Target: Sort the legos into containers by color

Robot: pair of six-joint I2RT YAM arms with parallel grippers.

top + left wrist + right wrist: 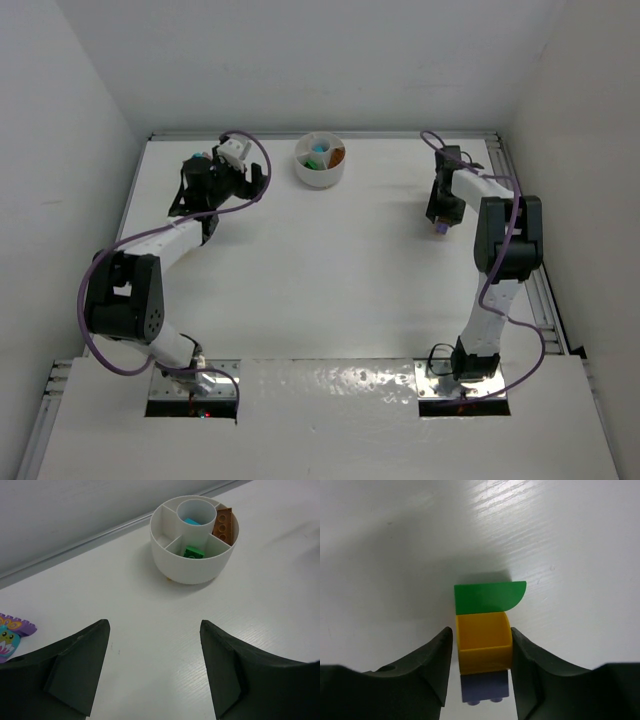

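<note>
The tabletop (560, 540) is white and finely grained, with a soft sheen. The dish (190, 567) is smooth matt plastic. The yellow brick (484, 642) and green piece (487, 597) are smooth, slightly glossy plastic. The right gripper (481, 632) has matt dark plastic jaws.

A white dish (318, 178) is set far-middle on the white tabletop (320, 280). A green brick (487, 597), yellow brick (484, 647) and purple brick (485, 690) are laid touching at right, and a purple-teal piece (12, 635) at left.
</note>
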